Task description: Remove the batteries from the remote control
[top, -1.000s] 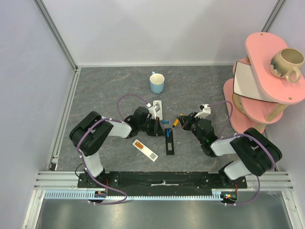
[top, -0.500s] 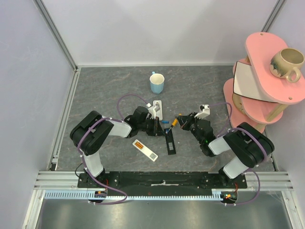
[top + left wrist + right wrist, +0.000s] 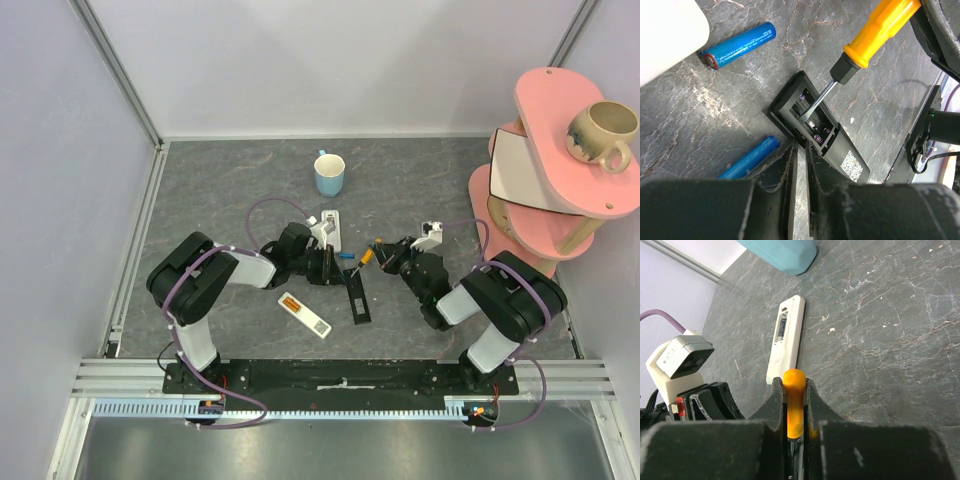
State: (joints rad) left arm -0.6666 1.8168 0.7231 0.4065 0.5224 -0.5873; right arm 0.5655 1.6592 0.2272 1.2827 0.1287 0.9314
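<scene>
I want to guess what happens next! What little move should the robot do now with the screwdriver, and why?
Probably tilt the screwdriver gently to lever upward. The right gripper clamps its handle, and its tip is inside the open compartment of the black remote. Two blue batteries lie out; whether another remains is unclear.

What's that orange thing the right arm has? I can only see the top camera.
Observer: A screwdriver, clamped in the right gripper.
Operator: Where's its pointy end?
Observer: Inside the open battery bay of the black remote.
Operator: Are any batteries out?
Observer: Two blue batteries lie loose beside it.
</scene>
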